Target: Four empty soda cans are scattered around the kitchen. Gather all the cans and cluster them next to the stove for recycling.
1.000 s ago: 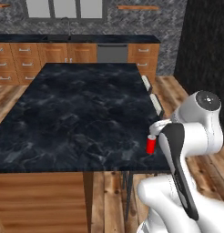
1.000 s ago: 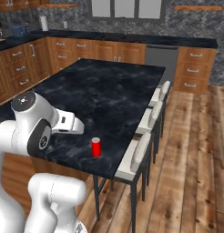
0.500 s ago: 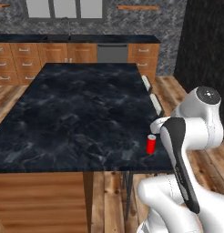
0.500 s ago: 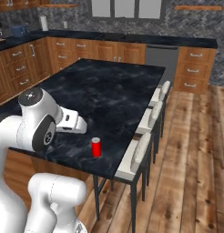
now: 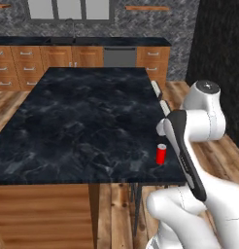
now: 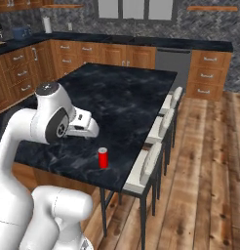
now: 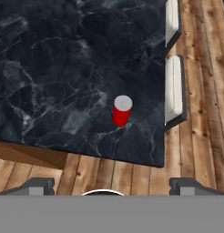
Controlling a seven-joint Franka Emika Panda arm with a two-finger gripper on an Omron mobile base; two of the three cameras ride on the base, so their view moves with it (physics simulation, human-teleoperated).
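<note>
Red can ahead of our gripper, not yet grasped

The soda can (image 7: 122, 110) stands upright near the worktop (image 5: 82, 121) corner, ahead of and below our gripper (image 7: 109, 184), well apart from it. Over the last second our arm has swung slightly; fingers stay spread wide, empty. White stools (image 7: 174, 86) lie beyond it.

A red soda can (image 6: 103, 158) stood upright near the front edge of the black marbled counter (image 6: 122, 102), apart from the white arm (image 6: 49, 119) to its left. White stools (image 6: 146, 168) lined the counter's right side.
</note>
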